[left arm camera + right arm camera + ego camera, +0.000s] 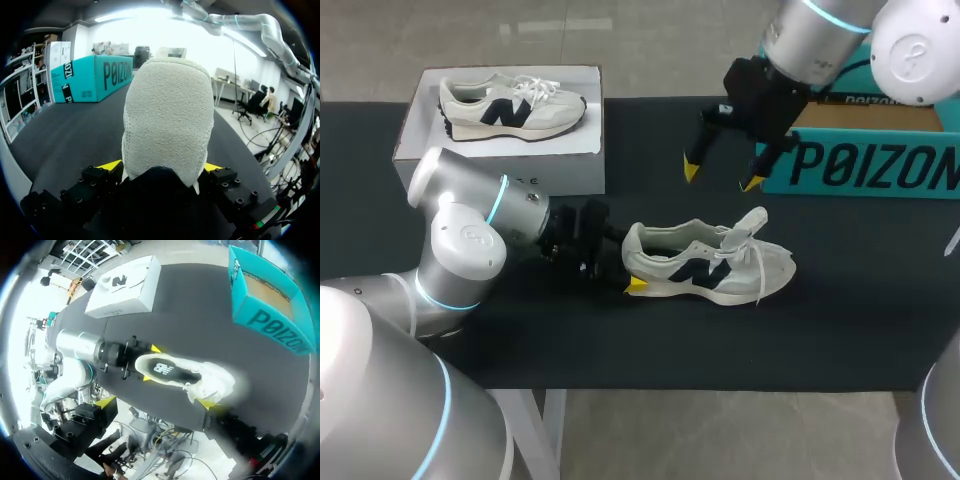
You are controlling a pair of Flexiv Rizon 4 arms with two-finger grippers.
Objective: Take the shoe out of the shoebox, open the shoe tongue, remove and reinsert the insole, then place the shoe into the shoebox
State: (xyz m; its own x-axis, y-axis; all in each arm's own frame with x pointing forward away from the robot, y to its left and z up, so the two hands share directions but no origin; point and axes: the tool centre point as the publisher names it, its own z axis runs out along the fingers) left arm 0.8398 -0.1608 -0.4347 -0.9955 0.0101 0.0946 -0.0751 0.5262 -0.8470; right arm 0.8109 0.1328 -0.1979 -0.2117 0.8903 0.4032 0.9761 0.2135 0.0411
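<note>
A light grey shoe [705, 262] with a dark side logo lies on its sole in the middle of the black table, toe to the right, white laces loose. My left gripper [630, 262] has its yellow tips on either side of the heel [167, 120] and touches it from both sides. My right gripper [721, 177] hangs open above and behind the shoe and touches nothing; in the right wrist view its fingers [105, 401] frame the shoe [170, 371] far below. The open teal shoebox [865, 165] stands at the back right, with a bare brown inside [265, 295].
A white box [500, 150] at the back left carries a second matching shoe [510, 107]. Bare black table top lies in front of the shoe and between the two boxes.
</note>
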